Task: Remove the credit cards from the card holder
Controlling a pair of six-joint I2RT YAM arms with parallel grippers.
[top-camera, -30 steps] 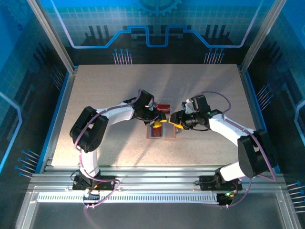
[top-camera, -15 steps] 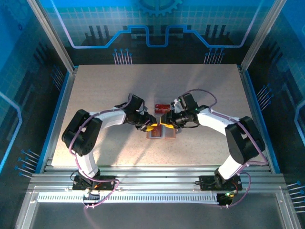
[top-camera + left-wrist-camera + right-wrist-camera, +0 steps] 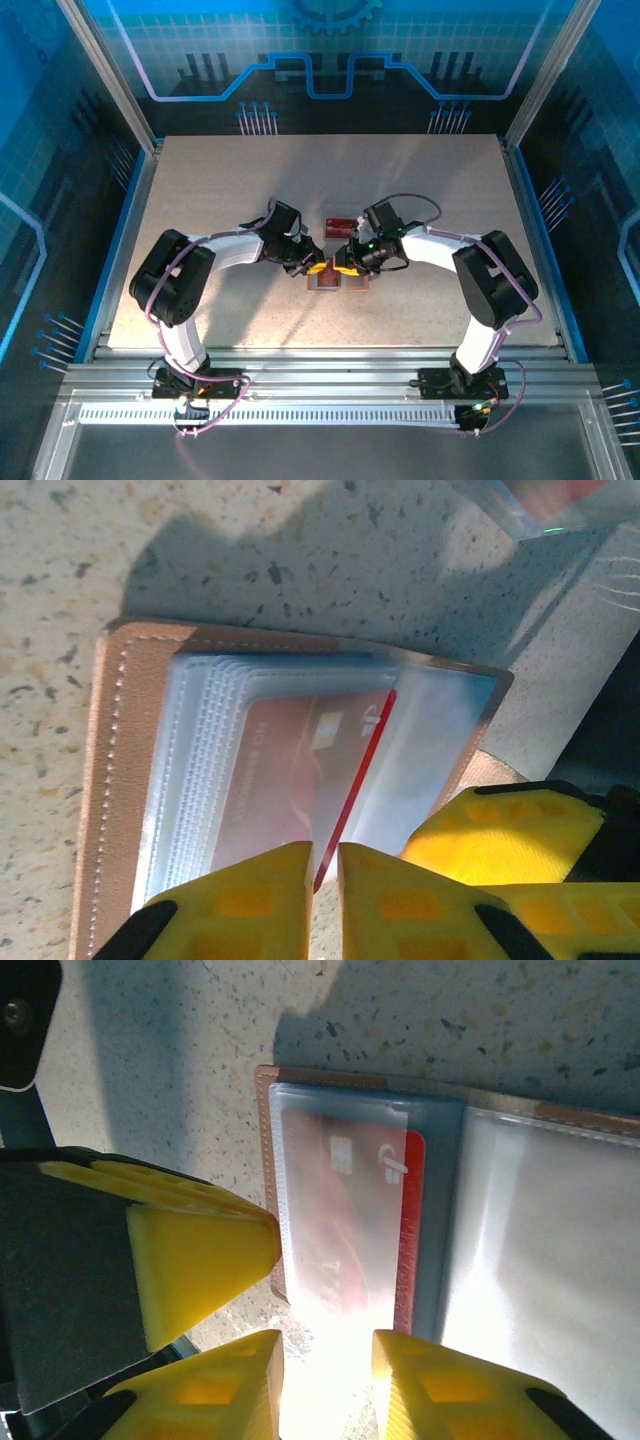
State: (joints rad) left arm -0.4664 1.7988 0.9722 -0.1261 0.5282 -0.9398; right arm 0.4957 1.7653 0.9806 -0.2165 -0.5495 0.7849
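Arms lowered onto card holder [image 3: 108,780] | L end effector [image 3: 322,855] part open at holder's edge | R end effector [image 3: 325,1345] half-spread

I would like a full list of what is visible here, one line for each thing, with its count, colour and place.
table: one, speckled beige, under everything
card holder: one, tan with clear sleeves, lying open on the table between the two arms
credit card in sleeve: one seen, red, inside a clear sleeve of the holder
credit card in box: one, red, in a clear plastic box on the table beyond the holder
enclosure walls: blue, around the table
left gripper: one, yellow fingers close together at the sleeve's edge
right gripper: one, yellow fingers apart over the holder's sleeve
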